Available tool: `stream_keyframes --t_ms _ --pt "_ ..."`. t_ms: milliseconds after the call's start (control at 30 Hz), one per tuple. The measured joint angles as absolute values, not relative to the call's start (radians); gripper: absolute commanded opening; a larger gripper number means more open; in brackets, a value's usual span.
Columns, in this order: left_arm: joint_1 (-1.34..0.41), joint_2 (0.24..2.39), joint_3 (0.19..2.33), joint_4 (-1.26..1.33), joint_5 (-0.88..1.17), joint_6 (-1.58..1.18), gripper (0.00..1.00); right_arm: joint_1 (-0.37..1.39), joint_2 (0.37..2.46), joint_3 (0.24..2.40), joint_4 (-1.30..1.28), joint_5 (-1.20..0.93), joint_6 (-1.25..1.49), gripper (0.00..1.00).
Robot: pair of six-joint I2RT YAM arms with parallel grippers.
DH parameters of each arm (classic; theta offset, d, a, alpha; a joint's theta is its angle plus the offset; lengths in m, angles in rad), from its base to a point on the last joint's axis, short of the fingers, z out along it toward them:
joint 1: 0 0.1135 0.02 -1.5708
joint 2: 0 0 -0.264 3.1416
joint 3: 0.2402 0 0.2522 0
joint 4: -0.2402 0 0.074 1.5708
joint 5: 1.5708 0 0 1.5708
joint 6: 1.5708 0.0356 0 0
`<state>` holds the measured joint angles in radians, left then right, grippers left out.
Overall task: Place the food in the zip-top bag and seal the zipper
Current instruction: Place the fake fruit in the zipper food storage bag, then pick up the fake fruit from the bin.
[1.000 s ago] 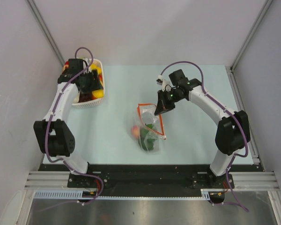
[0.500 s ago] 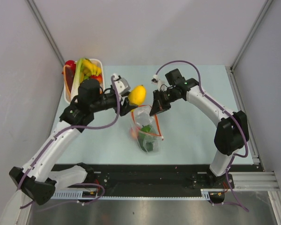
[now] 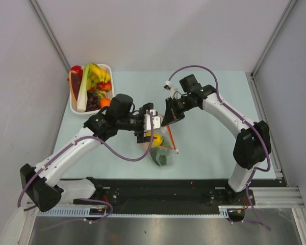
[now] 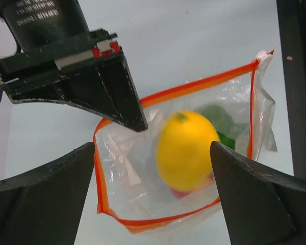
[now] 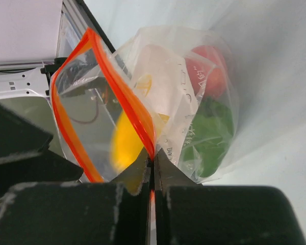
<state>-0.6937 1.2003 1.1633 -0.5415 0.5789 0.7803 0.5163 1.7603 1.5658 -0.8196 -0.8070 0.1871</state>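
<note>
Zip-top bag point(image 3: 161, 146) lies mid-table point(image 3: 214, 92), betw. both arms. Lemon point(image 4: 186, 150) is in bag's mouth; leafy veg point(image 5: 209, 127) & round toy point(image 5: 210, 71) sit deeper in. Left gripper point(image 4: 152, 147) hangs over mouth, fingers wide apart either side of lemon, not touching it. Right gripper point(image 5: 152, 166) pinches bag's far rim. Basket point(image 3: 108, 68) w/ other toy food stands at far-left corner, well apart from bag.
</note>
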Motion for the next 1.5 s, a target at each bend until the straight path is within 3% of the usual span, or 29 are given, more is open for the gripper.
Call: stream_keyframes --t_ms 233,500,833,1067,1100,1267,1500 --pt "-0.647 1.18 1.174 -0.621 0.548 0.776 0.99 0.519 1.76 1.566 -0.826 -0.813 0.183 0.0" --pt "-0.25 1.237 1.359 -0.736 0.547 0.721 0.85 0.531 1.76 1.571 -0.833 -0.801 0.178 0.0" --pt "-0.074 1.65 1.521 -0.811 0.183 0.81 0.76 0.535 1.76 1.573 -0.835 -0.788 0.177 0.0" --pt "-0.069 1.766 1.566 -0.812 -0.003 0.95 0.58 0.535 1.76 1.573 -0.84 -0.783 0.174 0.0" --pt "-0.069 1.776 1.572 -0.811 -0.023 0.982 0.58 0.535 1.76 1.573 -0.84 -0.783 0.174 0.0" --pt "-0.069 1.839 1.606 -0.831 -0.114 1.124 0.75 0.535 1.763 1.573 -0.84 -0.783 0.174 0.0" --pt "-0.068 1.871 1.567 -0.827 -0.227 1.273 0.73 0.535 1.778 1.577 -0.84 -0.783 0.174 0.0"
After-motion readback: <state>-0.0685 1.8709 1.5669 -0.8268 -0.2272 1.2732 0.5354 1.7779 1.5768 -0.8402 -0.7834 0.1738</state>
